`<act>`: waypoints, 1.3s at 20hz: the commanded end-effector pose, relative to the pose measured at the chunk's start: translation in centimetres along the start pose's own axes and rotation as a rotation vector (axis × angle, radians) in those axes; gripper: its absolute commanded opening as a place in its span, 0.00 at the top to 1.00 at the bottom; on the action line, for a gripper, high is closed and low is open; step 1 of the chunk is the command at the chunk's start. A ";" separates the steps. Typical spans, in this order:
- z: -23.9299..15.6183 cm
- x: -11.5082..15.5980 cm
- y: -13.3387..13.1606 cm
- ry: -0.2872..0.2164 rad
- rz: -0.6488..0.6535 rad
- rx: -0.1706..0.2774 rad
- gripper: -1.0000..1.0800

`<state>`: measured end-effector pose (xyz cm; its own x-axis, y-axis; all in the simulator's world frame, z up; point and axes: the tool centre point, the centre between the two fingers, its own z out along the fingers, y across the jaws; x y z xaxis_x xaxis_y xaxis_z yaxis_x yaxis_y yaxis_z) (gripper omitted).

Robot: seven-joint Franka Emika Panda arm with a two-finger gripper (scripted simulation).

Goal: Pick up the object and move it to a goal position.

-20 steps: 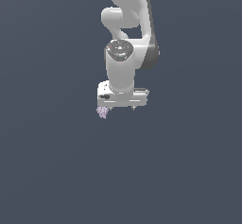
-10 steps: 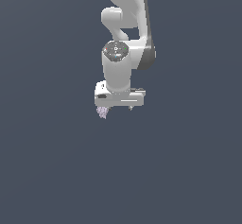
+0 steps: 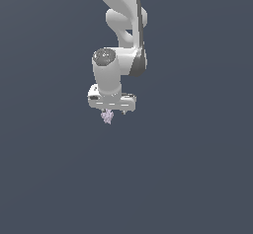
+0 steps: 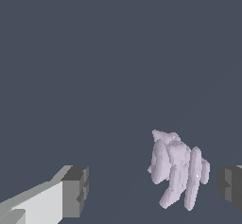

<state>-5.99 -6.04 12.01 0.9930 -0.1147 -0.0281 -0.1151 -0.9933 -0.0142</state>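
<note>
Plain dark grey all around, my hand [image 3: 112, 110] pointing straight down, fingers spread wide around the object [image 4: 178, 168], not gripping.

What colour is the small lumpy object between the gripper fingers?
Pale lilac-pink object, clearest in the wrist view.

Lilac clump [image 3: 107, 116] beneath white arm [image 3: 118, 40]

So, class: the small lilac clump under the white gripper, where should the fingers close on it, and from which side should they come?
Probably from straight above, closing across the lilac clump's thick middle. In the wrist view it lies between the open gripper's dark pads, off-centre, close to one pad but apart from both. Its ridged lobes run up and down, and its edges look spiky, so the middle gives the fullest contact.
</note>
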 end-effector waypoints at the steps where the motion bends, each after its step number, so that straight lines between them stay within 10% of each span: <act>1: 0.9 -0.9 1.7 0.009 0.034 -0.004 0.04; 26: 6.4 -3.2 5.2 0.028 0.105 -0.013 0.04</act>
<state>-9.91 -10.76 6.31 0.9759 -0.2183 -0.0008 -0.2183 -0.9759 0.0000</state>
